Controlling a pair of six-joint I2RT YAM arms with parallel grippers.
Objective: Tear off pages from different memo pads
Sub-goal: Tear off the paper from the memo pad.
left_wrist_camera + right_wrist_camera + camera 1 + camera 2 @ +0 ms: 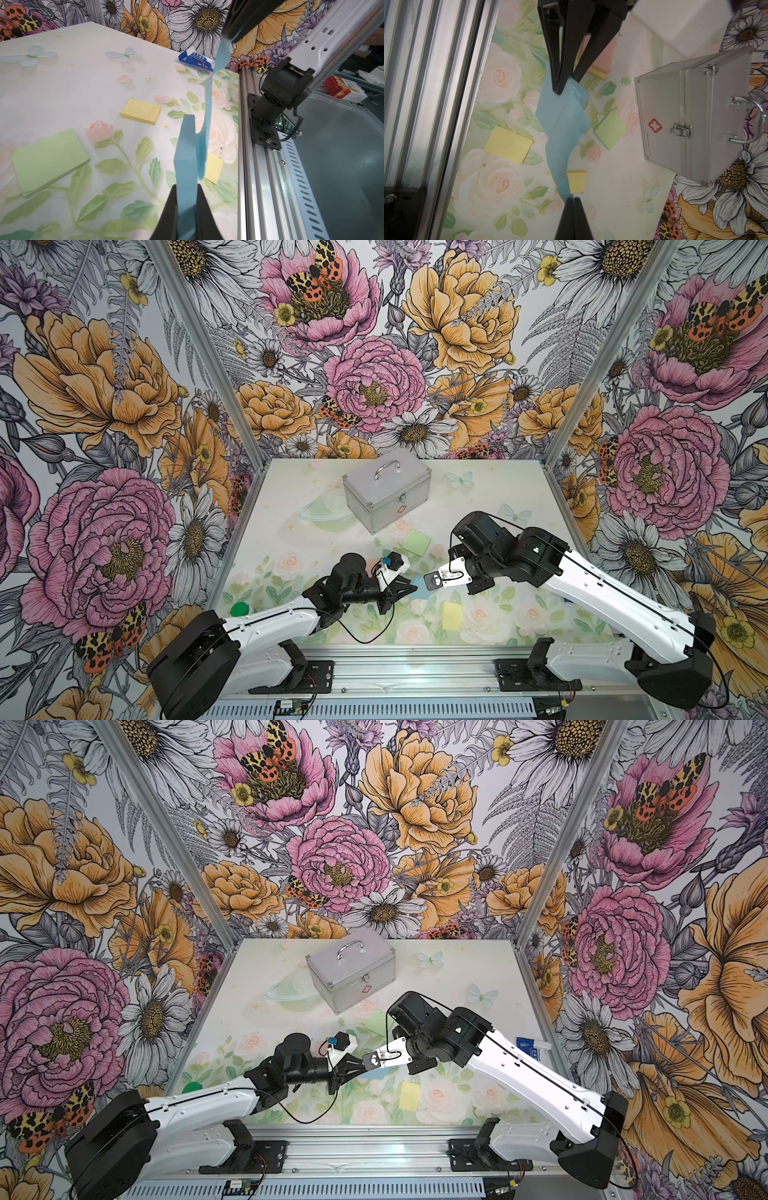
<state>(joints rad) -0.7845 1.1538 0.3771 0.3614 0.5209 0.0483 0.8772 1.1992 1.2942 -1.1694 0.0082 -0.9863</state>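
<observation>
In a top view the left fingers (401, 587) reach over mid-tabletop (291, 497), but the grip is hidden there.

In the left wrist view the left fingers (200, 203) are clenched on the blue pad (185, 158), held on edge in the air. Its top page (207, 108) stretches, twisted, up to the right fingers (232, 31).

In the right wrist view the right fingers (574, 209) pinch only the page's tip.

That thin pinch could slip, the twisted page could rip partway, or a sideways pull could drag the pad out of its clamp.
</observation>
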